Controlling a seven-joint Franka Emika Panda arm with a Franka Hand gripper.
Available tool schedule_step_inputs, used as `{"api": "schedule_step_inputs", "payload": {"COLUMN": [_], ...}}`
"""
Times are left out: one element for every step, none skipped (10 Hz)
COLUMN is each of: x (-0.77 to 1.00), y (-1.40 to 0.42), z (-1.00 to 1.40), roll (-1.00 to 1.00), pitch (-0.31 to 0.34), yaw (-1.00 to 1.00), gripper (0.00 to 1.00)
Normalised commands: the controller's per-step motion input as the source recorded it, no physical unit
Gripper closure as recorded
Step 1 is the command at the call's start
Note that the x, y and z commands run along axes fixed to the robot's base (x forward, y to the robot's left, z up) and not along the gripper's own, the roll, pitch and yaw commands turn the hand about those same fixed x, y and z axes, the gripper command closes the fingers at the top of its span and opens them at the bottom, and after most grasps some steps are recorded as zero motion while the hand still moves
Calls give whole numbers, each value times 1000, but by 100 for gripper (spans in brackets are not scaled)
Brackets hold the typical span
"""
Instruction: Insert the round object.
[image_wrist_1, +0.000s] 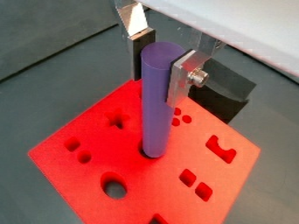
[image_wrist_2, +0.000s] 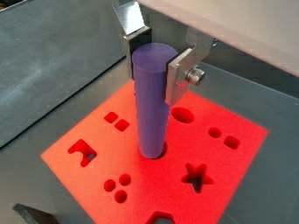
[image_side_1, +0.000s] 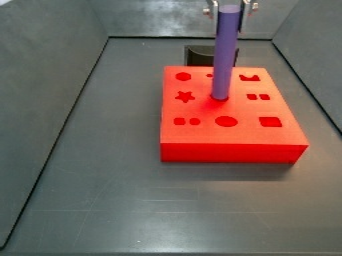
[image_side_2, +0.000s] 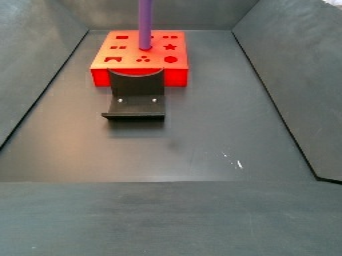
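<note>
fingers (image_wrist_1: 177, 77) of gripper (image_wrist_1: 158, 61) clamping round object (image_wrist_1: 156, 101)

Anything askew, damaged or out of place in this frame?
Nothing stands out. The long purple cylinder stands upright with its lower end at a hole in the flat red block, gripped near its top by the pincer. The dark L-shaped fixture sits beside the block.

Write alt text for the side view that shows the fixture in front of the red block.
A purple round peg stands upright with its lower end on the red block at the far end of a dark bin. The hand holding it is out of frame above. The dark L-shaped fixture stands just in front of the block.
</note>
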Motion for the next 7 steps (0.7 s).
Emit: {"api": "schedule_step_inputs", "payload": {"x": [197, 0, -177, -526, -483, -306, 0], "y": [0, 0, 0, 0, -54, -86, 0], "z": [-160, -151, -20, 0, 0, 0, -103], "roll": [-61, -41, -14, 0, 0, -10, 0], "pitch": [-33, -41, -53, -83, -157, -169, 0], "yaw": [0, 0, -3, -17, 0, 0, 0], "gripper": [100, 100, 100, 100, 100, 100, 100]}}
